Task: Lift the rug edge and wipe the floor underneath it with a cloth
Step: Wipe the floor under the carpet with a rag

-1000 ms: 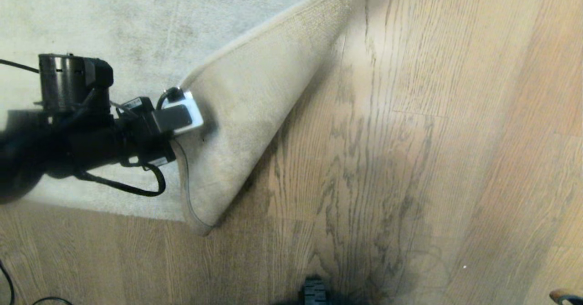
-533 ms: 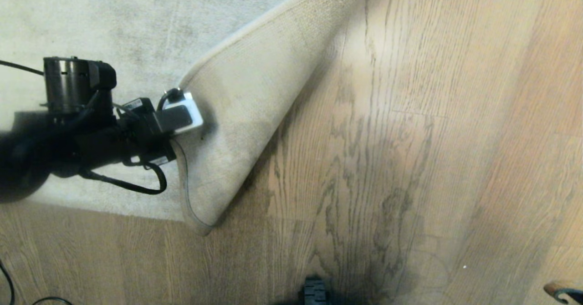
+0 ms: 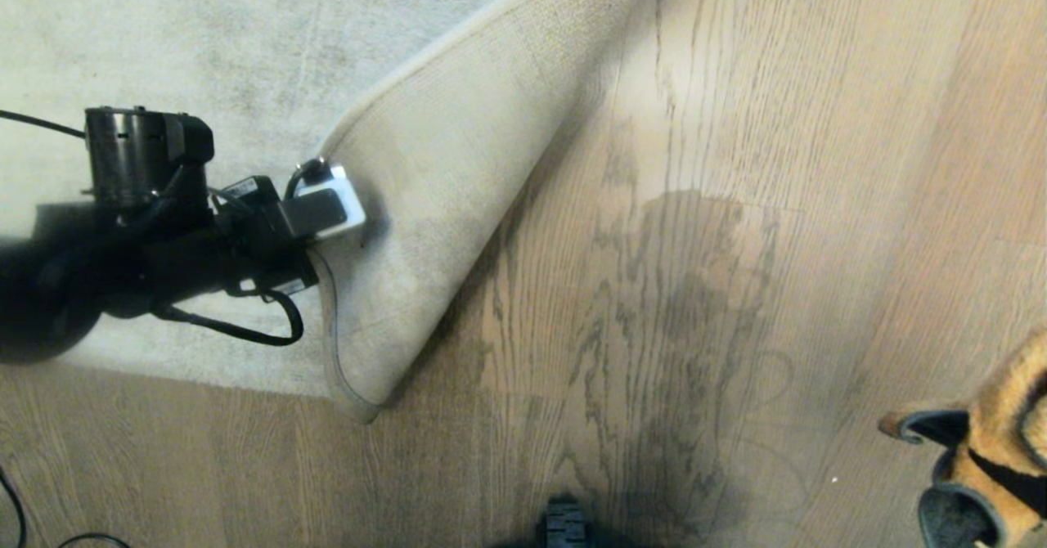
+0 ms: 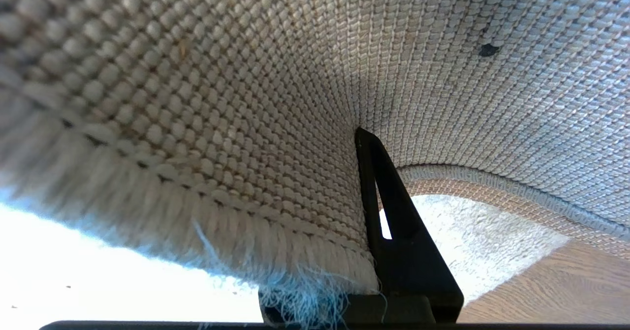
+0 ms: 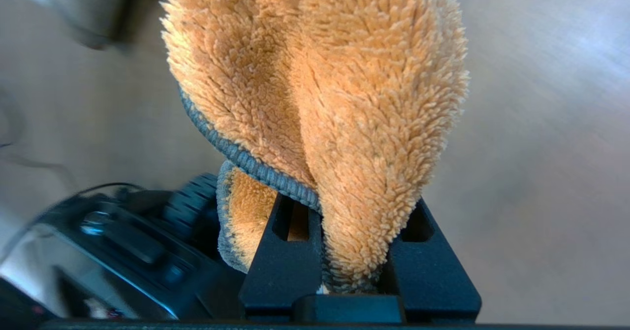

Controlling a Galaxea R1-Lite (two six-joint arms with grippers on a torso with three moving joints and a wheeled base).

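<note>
Left hand [image 3: 348, 221] pinching rug edge [image 3: 458, 163], fold running diagonally, right hand [image 5: 352, 251] gripping cloth [image 5: 344, 98]

One rug [image 3: 204, 33], a single rug edge [image 3: 458, 172] folded back over it. One floor [image 3: 777, 163] of wooden planks beside that rug. One cloth [image 3: 1002, 433], off to the rug's right. Two grippers: left gripper [image 3: 360, 213] at the rug, right gripper [image 5: 354, 251] on the cloth.
</note>
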